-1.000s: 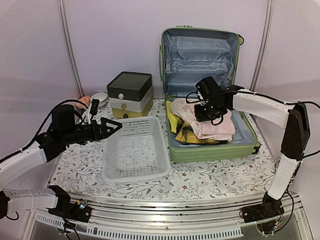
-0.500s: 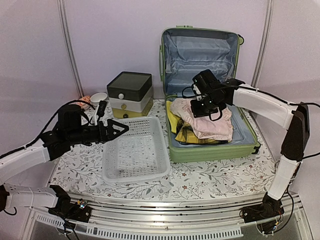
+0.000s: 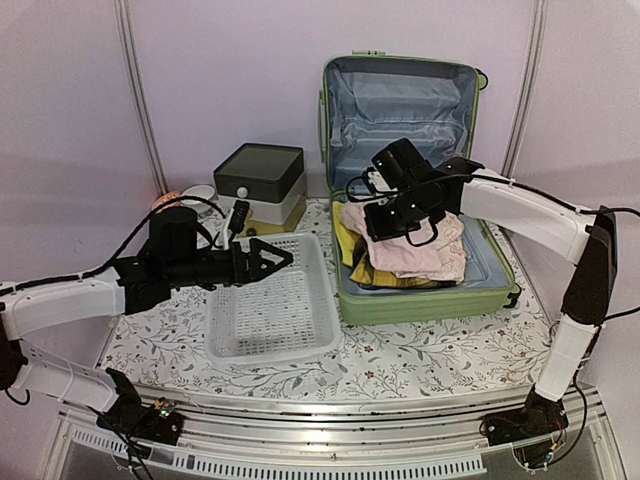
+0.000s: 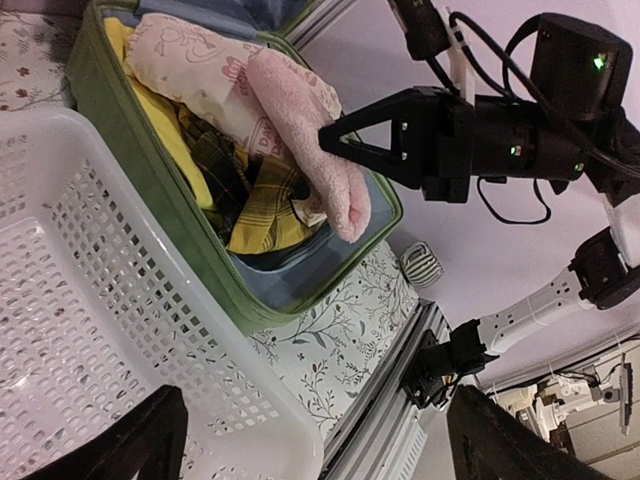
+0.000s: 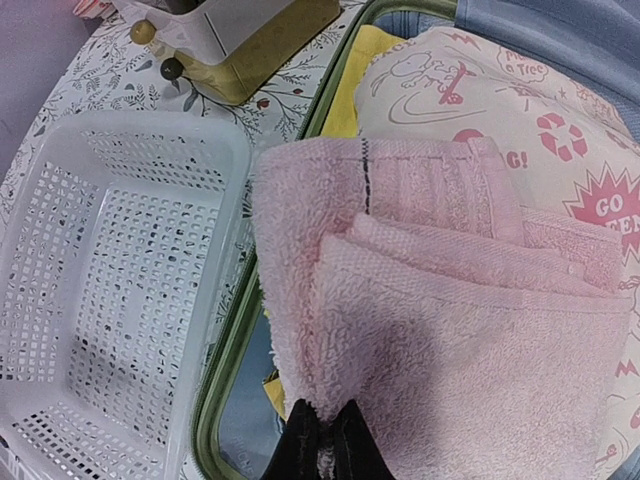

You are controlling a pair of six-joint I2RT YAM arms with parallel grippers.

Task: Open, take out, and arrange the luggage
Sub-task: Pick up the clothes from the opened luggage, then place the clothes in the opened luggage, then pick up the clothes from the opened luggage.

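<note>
The luggage [image 3: 430,300] lies open at the back right, its lid upright with pale blue lining showing. Inside are a yellow garment [image 3: 349,246], a pale printed garment [image 5: 480,90] and a folded pink towel [image 5: 430,320]. My right gripper [image 5: 322,440] is shut on the towel's corner and holds it lifted over the luggage's left part. In the left wrist view the pink towel [image 4: 305,130] hangs from that right gripper [image 4: 335,140]. My left gripper [image 3: 275,258] is open and hovers over the white basket [image 3: 225,340], pointing toward the luggage, with nothing between its fingers [image 4: 130,440].
A small dark-lidded white-and-yellow drawer box [image 3: 260,185] stands behind the basket. Small items sit at the back left by the wall. The white mesh basket [image 5: 120,280] lies right beside the luggage's left wall. The table's front edge has a metal rail [image 4: 420,400].
My right gripper closed on the pink towel and drew it up and leftward. My left arm reached further right over the basket, staying open.
</note>
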